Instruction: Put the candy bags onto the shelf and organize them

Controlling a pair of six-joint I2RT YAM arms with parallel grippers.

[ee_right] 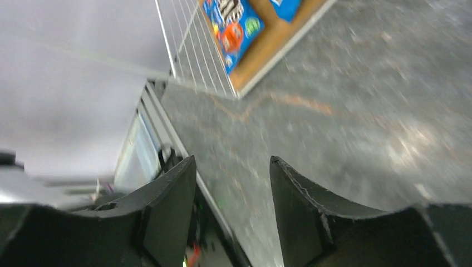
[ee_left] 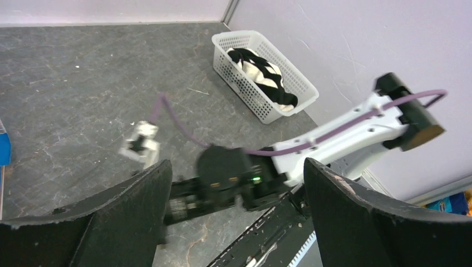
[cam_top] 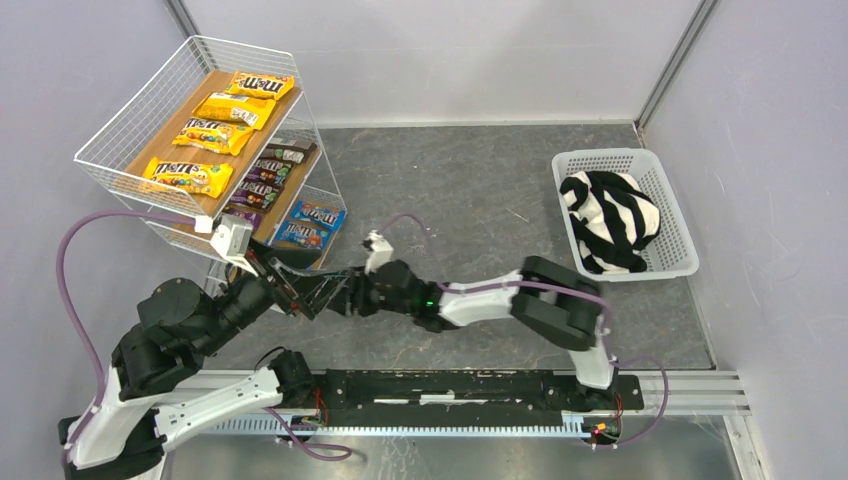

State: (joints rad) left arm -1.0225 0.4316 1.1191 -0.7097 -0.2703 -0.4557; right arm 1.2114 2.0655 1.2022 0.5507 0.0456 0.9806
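1. Both end effectors crowd the same spot, just off the near foot of the shelf (cam_top: 130, 110) by the far left corner of the worktop (cam_top: 470, 190). The left wrist view looks straight onto the right arm, so a careless swing by either could knock the two together.
2. The left end effector (ee_left: 236, 167) is spread wide and carries nothing. The right end effector (ee_right: 232, 164) has its fingers parted with bare worktop showing between them, so it too is empty. From above, a dark shape lies where the two meet. It may be a packet or only the fingers, and I cannot tell which.
3. The candy bags all appear to be on the shelf: the yellow bags (cam_top: 215, 135) on the top board, the dark bags (cam_top: 265, 175) on the middle board, and the blue bags (cam_top: 310, 222) on the lowest. The boards slant, so a nudge to the wire frame could set the packets sliding or push the rows out of line.
4. The lowest board sits close to both arms. Lifting away at a careless angle could catch its edge and drag out a blue bag.
5. The purple cable (cam_top: 75, 250) loops beside the shelf on the left and could snag on the wire.
6. The basket (cam_top: 670, 215) with the striped cloth (cam_top: 608, 220) sits at the right edge, well apart, and looks safe.
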